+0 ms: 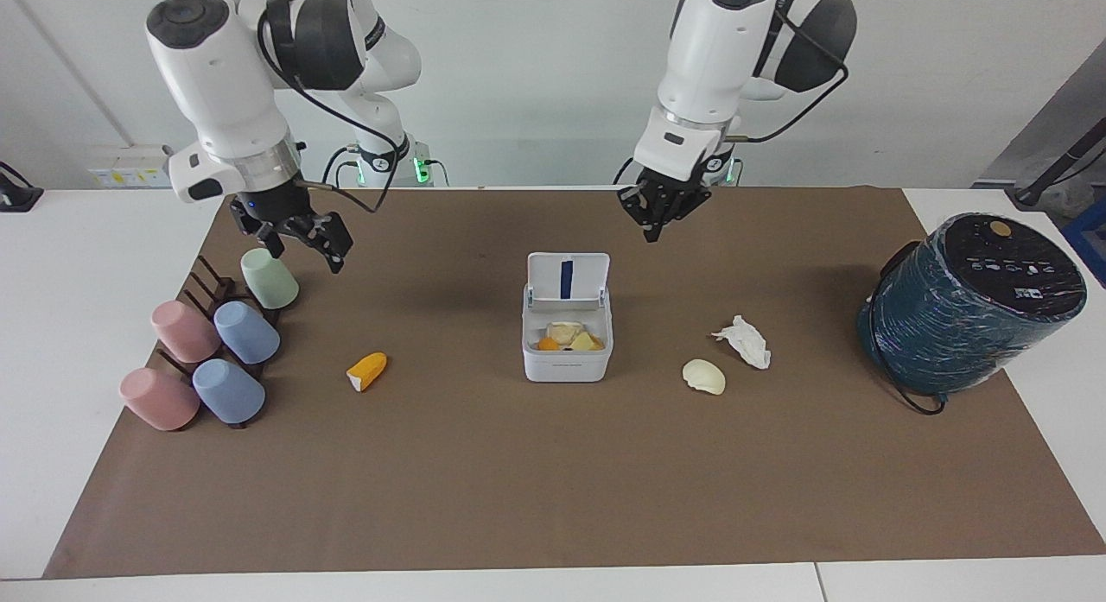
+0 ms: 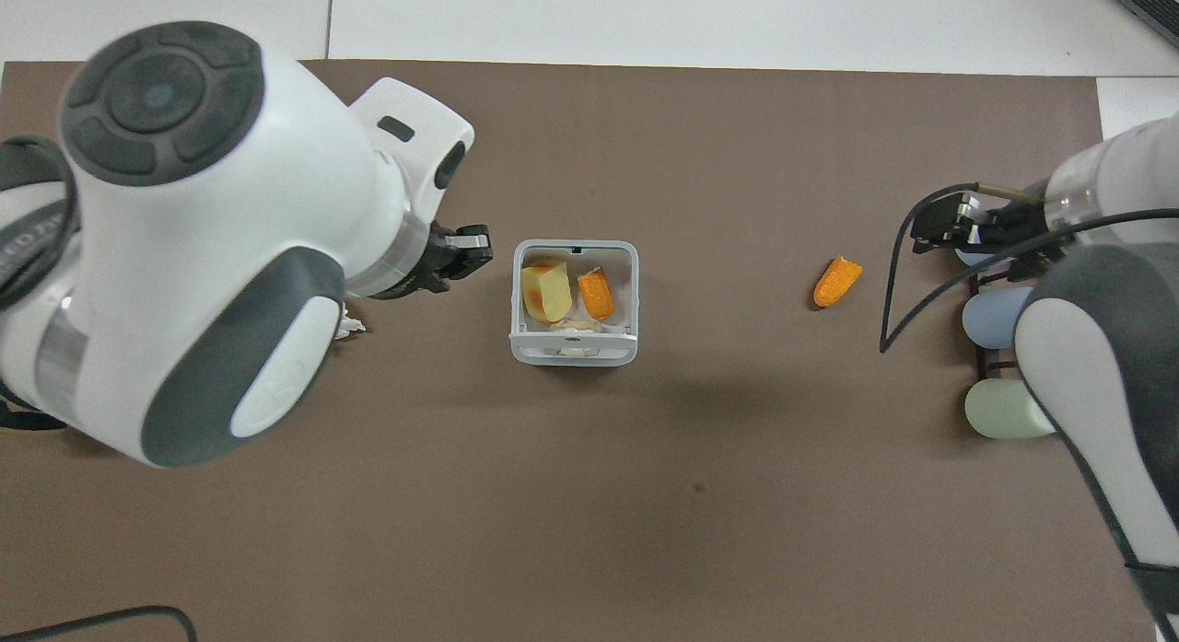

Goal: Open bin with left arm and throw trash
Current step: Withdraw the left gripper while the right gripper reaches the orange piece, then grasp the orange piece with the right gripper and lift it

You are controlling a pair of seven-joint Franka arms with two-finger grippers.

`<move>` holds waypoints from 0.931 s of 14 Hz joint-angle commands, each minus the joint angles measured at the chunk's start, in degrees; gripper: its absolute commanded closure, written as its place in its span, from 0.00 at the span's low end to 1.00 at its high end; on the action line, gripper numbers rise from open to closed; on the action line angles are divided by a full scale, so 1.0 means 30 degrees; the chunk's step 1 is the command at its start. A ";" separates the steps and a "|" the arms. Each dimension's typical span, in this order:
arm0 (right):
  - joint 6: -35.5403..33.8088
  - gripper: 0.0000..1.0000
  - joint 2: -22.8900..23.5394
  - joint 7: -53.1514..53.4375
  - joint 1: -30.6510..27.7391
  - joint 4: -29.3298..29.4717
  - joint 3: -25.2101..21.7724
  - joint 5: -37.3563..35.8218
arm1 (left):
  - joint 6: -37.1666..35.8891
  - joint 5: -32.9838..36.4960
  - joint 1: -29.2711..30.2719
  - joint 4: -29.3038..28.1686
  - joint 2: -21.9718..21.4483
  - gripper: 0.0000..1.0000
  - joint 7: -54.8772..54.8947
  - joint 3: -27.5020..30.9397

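The white bin (image 1: 566, 369) stands mid-mat with its lid (image 1: 567, 280) upright and open, blue strip showing. Orange and yellow peel pieces lie inside; the overhead view shows the bin's rim (image 2: 573, 355). My left gripper (image 1: 654, 226) is shut and empty, raised over the mat beside the bin toward the left arm's end, also in the overhead view (image 2: 472, 246). The orange peel (image 1: 366, 370) (image 2: 837, 282) lies toward the right arm's end. The cream peel (image 1: 704, 377) and white tissue (image 1: 743, 340) lie toward the left arm's end. My right gripper (image 1: 308, 256) (image 2: 939, 232) is open high up near the cup rack.
A dark rack holds pastel cups (image 1: 207, 351), the green cup (image 1: 270, 278) (image 2: 1004, 408) nearest the robots. A big dark teal wrapped cylinder (image 1: 972, 304) stands at the left arm's end. The brown mat (image 1: 553, 481) covers the table.
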 commanded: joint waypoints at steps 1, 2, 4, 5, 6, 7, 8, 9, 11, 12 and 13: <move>0.1610 0.00 0.1762 0.0920 0.0131 0.0041 0.0012 0.0438 | -0.1859 -0.0642 0.2512 0.0751 -0.0128 1.00 0.3188 -0.0028; 0.2283 0.00 0.2348 0.0951 0.0131 0.0041 0.0012 0.0438 | -0.2445 -0.0497 0.3565 0.0812 -0.0157 1.00 0.4476 0.0002; 0.3600 0.00 0.3083 0.1038 0.0131 -0.0511 0.0012 0.0497 | -0.2773 -0.0378 0.5384 0.0813 -0.0274 1.00 0.7027 0.0031; 0.4826 0.00 0.3173 0.1068 0.0131 -0.1386 0.0012 0.0497 | -0.2715 -0.0378 0.6059 0.0813 -0.0391 1.00 0.7908 0.0031; 0.6114 0.00 0.3174 0.1068 0.0131 -0.2497 0.0012 0.0497 | -0.2570 -0.0378 0.6646 0.0784 -0.0653 1.00 0.8903 -0.0027; 0.7142 0.00 0.3261 0.1097 0.0102 -0.3378 0.0012 0.0526 | -0.2510 -0.0378 0.7145 0.0726 -0.0714 1.00 0.9638 -0.0085; 0.7820 0.00 0.3552 0.1126 0.0102 -0.3822 0.0012 0.0526 | -0.2510 -0.0378 0.7440 0.0696 -0.0772 0.98 0.9964 -0.0086; 0.8348 0.00 0.3932 0.1301 0.0015 -0.4058 0.0012 0.0526 | -0.2336 -0.0407 0.7443 0.0580 -0.0831 0.48 0.9939 -0.0086; 0.9142 0.00 0.4257 0.1478 -0.0132 -0.4586 0.0012 0.0671 | -0.2159 -0.0203 0.7443 0.0258 -0.1007 0.07 0.9997 -0.0115; 0.9290 0.00 0.4490 0.1449 -0.0162 -0.4704 0.0012 0.0992 | -0.2100 -0.0202 0.7385 0.0198 -0.1065 0.01 1.0055 -0.0115; 0.9639 0.00 0.4753 0.1449 -0.0249 -0.4792 0.0012 0.1140 | -0.1896 -0.0086 0.7268 0.0053 -0.1124 0.00 1.0084 -0.0115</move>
